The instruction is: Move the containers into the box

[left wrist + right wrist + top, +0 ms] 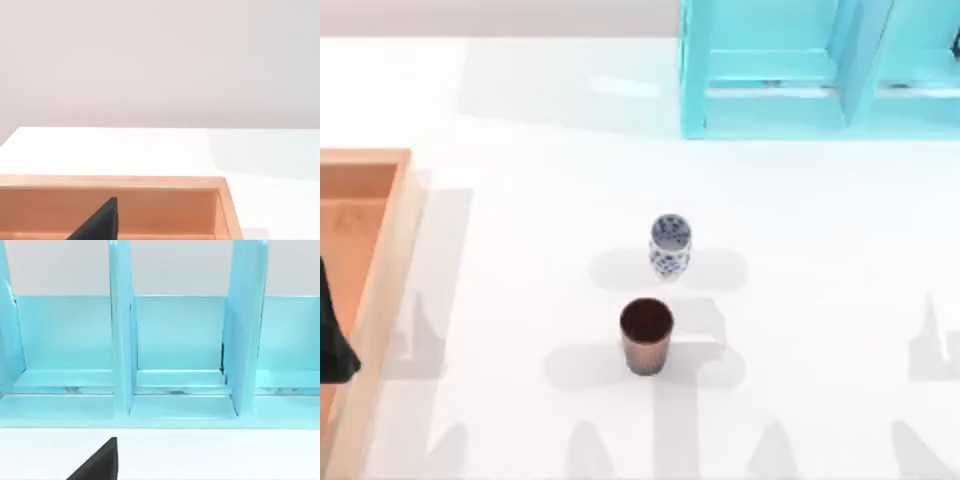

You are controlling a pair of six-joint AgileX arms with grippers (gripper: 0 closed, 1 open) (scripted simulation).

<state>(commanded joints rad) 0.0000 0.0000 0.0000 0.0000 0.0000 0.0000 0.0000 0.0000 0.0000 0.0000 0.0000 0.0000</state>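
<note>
The left gripper (335, 345) hangs over the box (392, 260) at the table's left edge; only a dark part of it shows, so I cannot tell how far it is open, and nothing is seen in it. Well off to its right, the vase (669, 244) and the cup (646, 335) stand upright mid-table, close but apart. The left wrist view adds the box's far wall (150, 182). The right wrist view faces the turquoise shelf (175, 360), with a dark fingertip (102, 462) above the white table (225, 455).
</note>
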